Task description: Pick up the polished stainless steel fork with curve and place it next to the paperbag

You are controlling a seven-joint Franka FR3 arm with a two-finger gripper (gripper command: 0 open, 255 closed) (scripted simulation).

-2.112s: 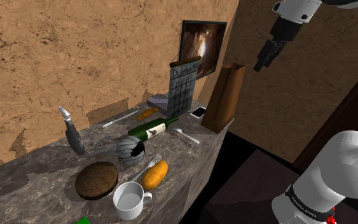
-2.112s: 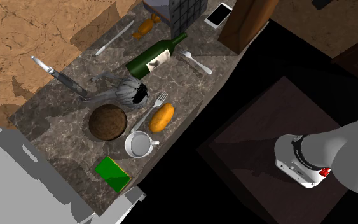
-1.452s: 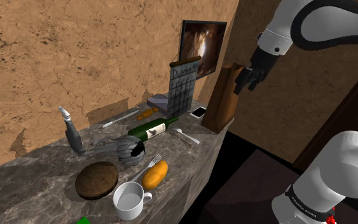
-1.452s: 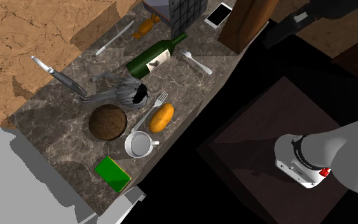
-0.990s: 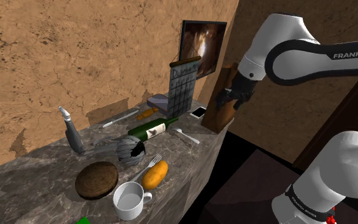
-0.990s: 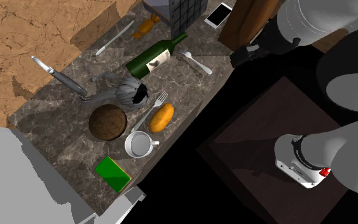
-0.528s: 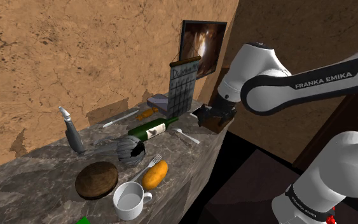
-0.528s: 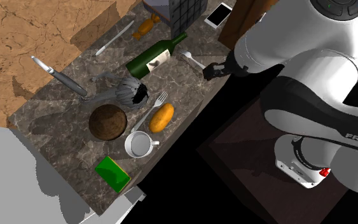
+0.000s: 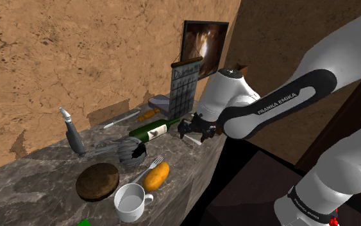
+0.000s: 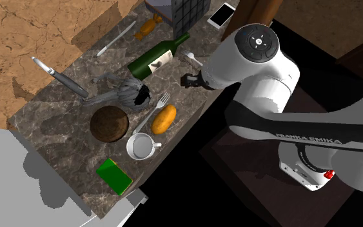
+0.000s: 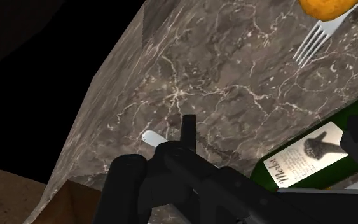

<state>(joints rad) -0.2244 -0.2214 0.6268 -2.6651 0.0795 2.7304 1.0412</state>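
Observation:
The silver fork [image 9: 153, 163] [image 10: 161, 103] lies on the marble table [image 9: 38, 173], its tines [image 11: 313, 42] beside an orange bread roll [image 9: 157, 174] [image 11: 327, 6]. A small white utensil [image 10: 193, 60] [image 11: 152, 136] lies by the green bottle [image 9: 152, 130] [image 10: 153, 60] [image 11: 298, 159]. My gripper [image 9: 194, 129] [image 10: 189, 80] [image 11: 274, 135] hangs low over the table's near edge, just past the bottle, open with nothing between its fingers. The silver fork lies well ahead of it. The brown paper bag [image 10: 262, 11] stands at the table's far corner, mostly behind my arm in the shoulder view.
A white mug [image 9: 131, 200], a round brown dish [image 9: 98, 180], a grey bundle [image 9: 131, 151] and a dark tall bottle [image 9: 74, 135] crowd the table's middle. A phone [image 10: 224, 14], a calendar rack [image 9: 184, 86], a knife [image 10: 117, 40] and a green box [image 10: 114, 175] are around.
My arm has swung down from high above the paper bag to just over the table by the green bottle. Nothing on the table has moved.

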